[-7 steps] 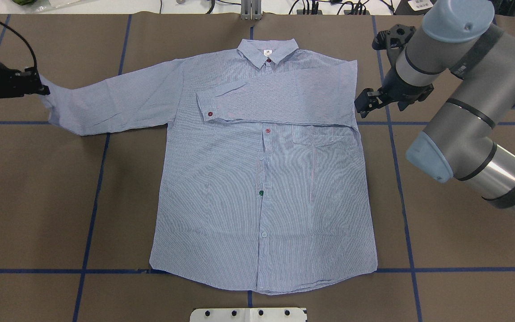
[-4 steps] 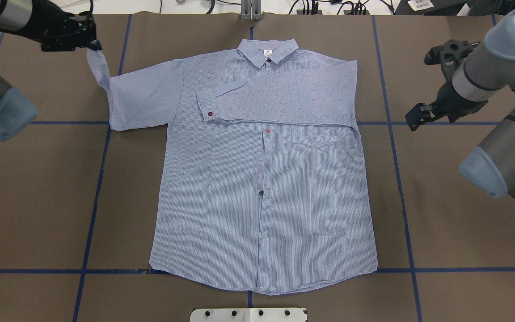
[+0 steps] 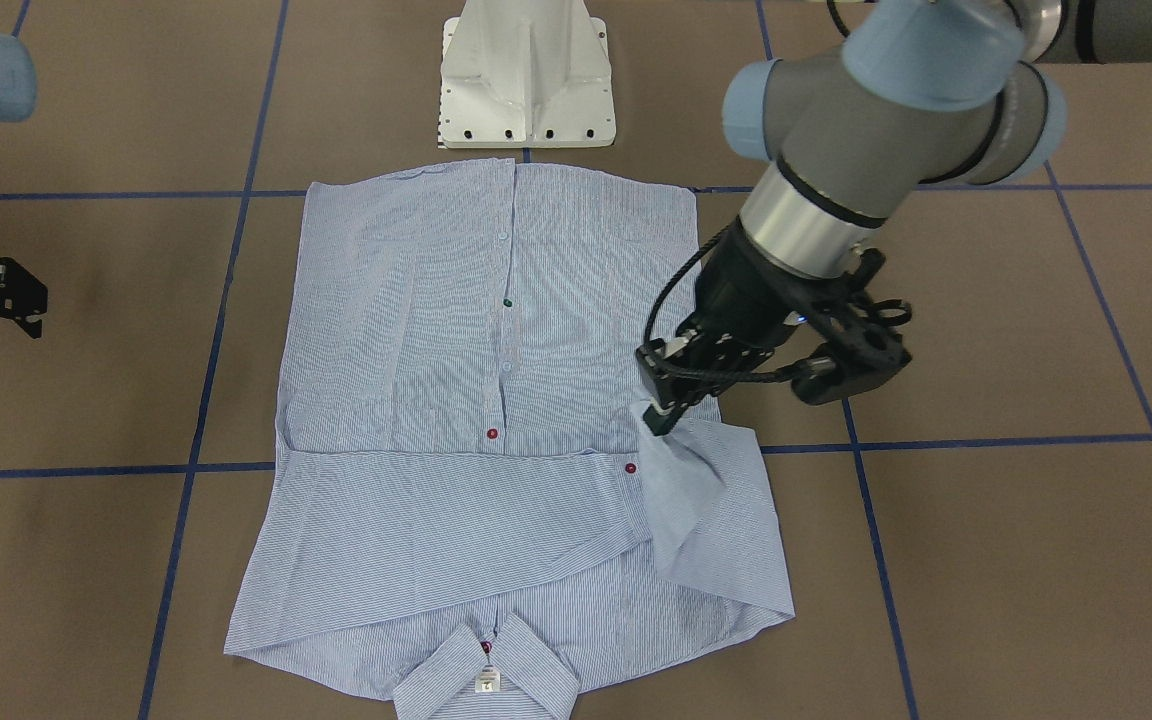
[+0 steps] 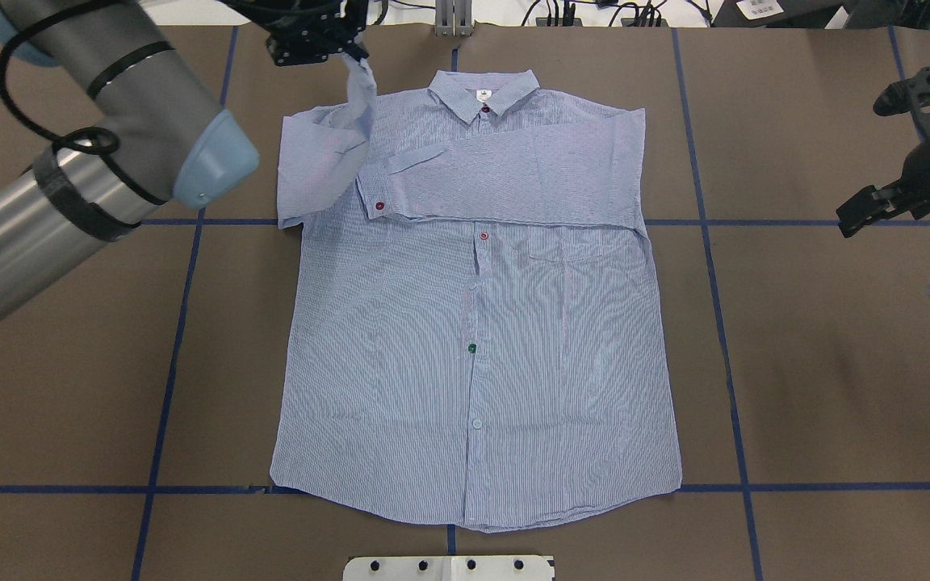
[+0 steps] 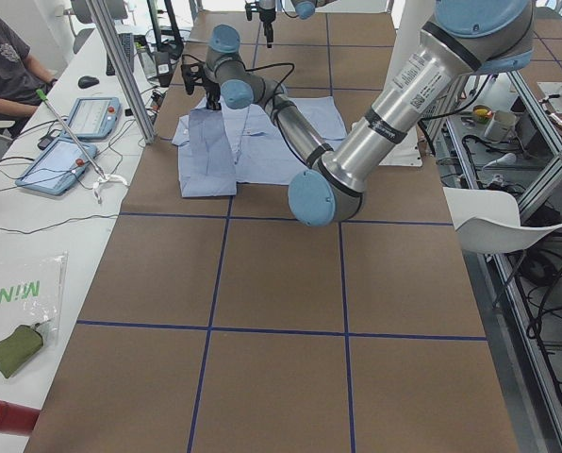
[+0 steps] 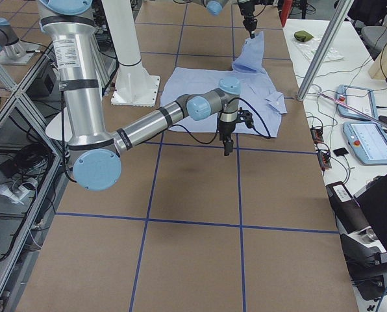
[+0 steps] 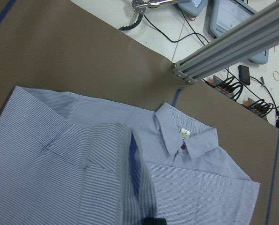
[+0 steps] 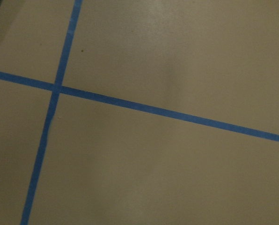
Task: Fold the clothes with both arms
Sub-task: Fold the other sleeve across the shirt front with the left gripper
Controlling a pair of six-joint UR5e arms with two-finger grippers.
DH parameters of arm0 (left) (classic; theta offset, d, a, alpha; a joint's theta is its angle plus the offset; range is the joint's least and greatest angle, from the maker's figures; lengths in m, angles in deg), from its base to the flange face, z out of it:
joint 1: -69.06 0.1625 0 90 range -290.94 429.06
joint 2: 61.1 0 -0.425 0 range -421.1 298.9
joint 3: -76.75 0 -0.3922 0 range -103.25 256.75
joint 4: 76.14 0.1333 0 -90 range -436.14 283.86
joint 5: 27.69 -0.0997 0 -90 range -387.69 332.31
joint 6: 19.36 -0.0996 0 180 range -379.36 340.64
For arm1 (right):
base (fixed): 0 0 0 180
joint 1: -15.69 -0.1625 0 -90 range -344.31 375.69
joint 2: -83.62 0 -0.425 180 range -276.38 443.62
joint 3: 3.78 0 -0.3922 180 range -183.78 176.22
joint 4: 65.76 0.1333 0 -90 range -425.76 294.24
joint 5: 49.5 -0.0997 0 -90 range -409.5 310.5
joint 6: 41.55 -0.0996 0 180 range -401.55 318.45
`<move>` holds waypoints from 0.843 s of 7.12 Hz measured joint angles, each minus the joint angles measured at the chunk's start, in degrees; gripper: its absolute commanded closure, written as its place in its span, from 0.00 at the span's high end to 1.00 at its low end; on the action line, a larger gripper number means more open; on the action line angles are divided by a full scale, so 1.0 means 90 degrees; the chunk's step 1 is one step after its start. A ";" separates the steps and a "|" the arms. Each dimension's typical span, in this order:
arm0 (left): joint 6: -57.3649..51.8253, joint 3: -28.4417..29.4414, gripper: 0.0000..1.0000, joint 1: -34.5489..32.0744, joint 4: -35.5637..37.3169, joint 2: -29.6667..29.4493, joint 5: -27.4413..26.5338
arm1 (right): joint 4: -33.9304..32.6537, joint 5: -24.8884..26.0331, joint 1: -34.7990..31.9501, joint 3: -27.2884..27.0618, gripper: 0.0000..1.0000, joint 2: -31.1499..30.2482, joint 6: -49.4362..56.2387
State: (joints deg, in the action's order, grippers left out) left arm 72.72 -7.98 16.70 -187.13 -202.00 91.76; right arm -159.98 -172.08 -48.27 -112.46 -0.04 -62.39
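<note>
The left arm (image 4: 102, 121) has swung in from the left side of the counter (image 4: 796, 403), carrying the sleeve end with it. The right arm has drawn back towards its own side.

The shirt (image 4: 473, 347) lies flat, front up, in the middle of the counter with its collar away from the robot. The right sleeve (image 4: 505, 181) is already laid across the chest. The left sleeve (image 4: 312, 161) is doubled over at the shoulder, and its end hangs twisted from the left end effector (image 3: 658, 415), which is pinched shut on the cuff high above the shoulder.

The right end effector (image 4: 856, 218) hovers over bare counter, holding nothing; I can't tell how wide it stands.

The biggest worry is the body of the shirt. If the arm keeps pulling across, the taut sleeve could drag the shoulder and rumple the panel.

Next, the hanging sleeve is twisted, so letting go now would likely drop it in a bunch.

Lastly, it could catch the other cuff (image 4: 379, 205) and flip it.
</note>
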 measured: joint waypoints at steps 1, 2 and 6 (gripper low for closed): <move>0.0309 0.0457 0.00 0.0171 -0.0168 -0.0424 -0.0069 | 0.0000 -0.0136 -0.0169 0.0028 1.00 -0.0067 0.0145; 0.0578 0.0801 0.00 0.0310 -0.0442 -0.0687 -0.0152 | 0.0000 -0.0191 -0.0246 0.0060 1.00 -0.0100 0.0211; 0.0926 0.1081 0.00 0.0661 -0.0745 -0.0976 -0.0262 | 0.0000 -0.0215 -0.0285 0.0134 1.00 -0.0092 0.0231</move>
State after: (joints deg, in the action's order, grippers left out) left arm 81.06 1.75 22.65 -193.83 -210.78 89.41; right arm -159.98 -174.02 -50.84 -111.26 -0.86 -60.32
